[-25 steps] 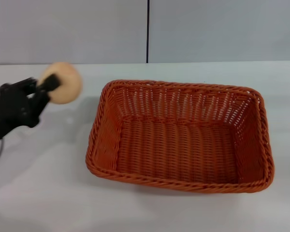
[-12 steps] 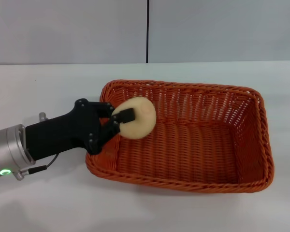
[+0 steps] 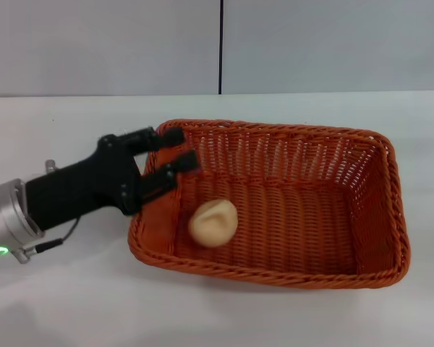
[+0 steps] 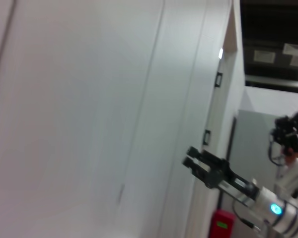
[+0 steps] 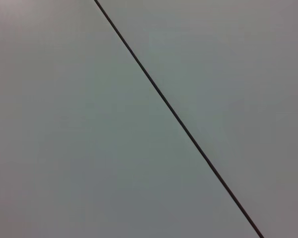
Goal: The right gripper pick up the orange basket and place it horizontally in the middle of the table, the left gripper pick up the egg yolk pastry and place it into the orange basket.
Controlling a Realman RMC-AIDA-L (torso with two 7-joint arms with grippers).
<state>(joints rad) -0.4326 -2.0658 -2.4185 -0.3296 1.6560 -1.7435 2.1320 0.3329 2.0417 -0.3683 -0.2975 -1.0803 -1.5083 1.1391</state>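
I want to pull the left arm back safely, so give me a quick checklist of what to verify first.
1. Egg yolk pastry lying inside the orange basket: ok.
2. Left claw open, nothing held: ok.
3. Left claw apart from the pastry: ok, it sits above the basket's left rim, pastry lower on the base.
4. Claw clear of the rim for withdrawal: cannot tell, one view only.
5. Basket flat on the table, lengthwise across it: ok.
6. Right claw position: cannot tell, out of the head view.
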